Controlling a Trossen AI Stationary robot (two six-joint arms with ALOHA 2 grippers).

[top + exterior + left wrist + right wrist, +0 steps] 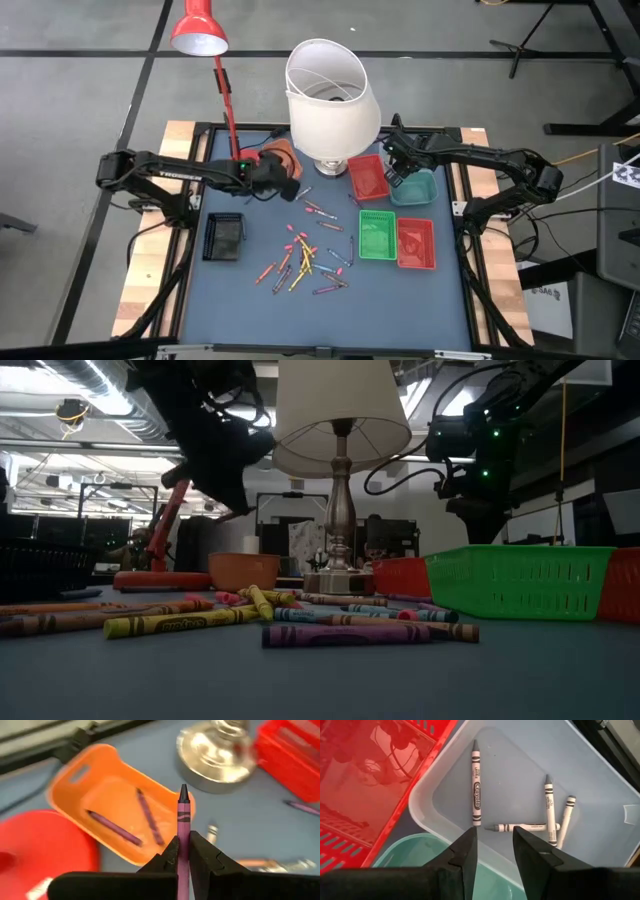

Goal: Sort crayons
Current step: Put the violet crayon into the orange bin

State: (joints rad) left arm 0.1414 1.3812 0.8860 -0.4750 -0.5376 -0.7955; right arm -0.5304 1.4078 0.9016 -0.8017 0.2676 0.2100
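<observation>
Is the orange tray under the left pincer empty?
No, two purple crayons already lie inside the orange tray.

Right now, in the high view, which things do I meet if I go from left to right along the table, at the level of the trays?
black tray → scattered crayons → green tray → red tray

Mixed-colour crayons (305, 255) scattered mid-table, one purple crayon (183, 827) gripped upright, grey crayons (547, 812) in tray
</observation>
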